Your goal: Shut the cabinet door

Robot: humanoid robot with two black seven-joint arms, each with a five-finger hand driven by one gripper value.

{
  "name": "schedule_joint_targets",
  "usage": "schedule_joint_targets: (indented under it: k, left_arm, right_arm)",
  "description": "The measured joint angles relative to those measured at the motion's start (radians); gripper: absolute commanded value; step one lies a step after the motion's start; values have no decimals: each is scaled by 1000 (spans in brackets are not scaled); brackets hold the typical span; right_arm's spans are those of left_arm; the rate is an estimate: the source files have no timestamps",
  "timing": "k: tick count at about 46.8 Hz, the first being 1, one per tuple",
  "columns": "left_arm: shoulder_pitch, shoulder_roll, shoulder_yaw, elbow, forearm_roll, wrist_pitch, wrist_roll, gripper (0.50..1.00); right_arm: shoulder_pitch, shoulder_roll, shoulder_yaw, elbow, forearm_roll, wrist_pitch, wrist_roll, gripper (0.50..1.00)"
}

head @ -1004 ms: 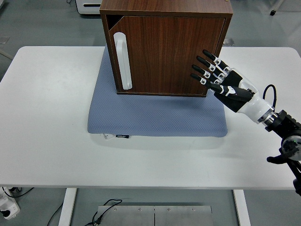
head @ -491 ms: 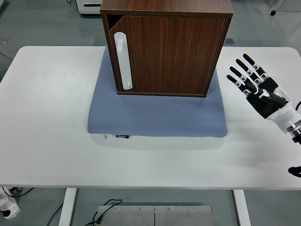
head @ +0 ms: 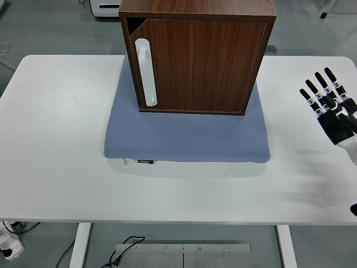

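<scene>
A dark wooden cabinet [head: 198, 56] is standing on a blue-grey mat [head: 187, 137] that is lying on the white bench [head: 61, 167], toward the far middle of it. The cabinet door [head: 201, 64] is sitting flush in its frame, with a white vertical handle [head: 146, 72] along its left side and a small triangular gap showing at the door's cut upper left corner. The right robot hand [head: 334, 109] is hovering over the bench near the right edge, well apart from the cabinet, its black fingers [head: 317, 95] stretched out straight and spread, pointing away from the near edge and grasping nothing. A small label is showing at the mat's near left corner
</scene>
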Motion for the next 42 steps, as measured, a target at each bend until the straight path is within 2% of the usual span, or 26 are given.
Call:
schedule_joint_targets:
  k: [19, 29, 42]
  left_arm:
    - [0, 0, 0, 0, 0, 0, 0, 1000]
    - [-1, 0, 0, 0, 0, 0, 0, 1000]
    - [0, 0, 0, 0, 0, 0, 0, 1000]
  right_arm:
    - [17, 101, 16, -22, 0, -88, 1, 1000]
    - [34, 137, 22, -72, 0, -94, 3, 1000]
    - [124, 203, 22, -196, -1, -101, 3, 1000]
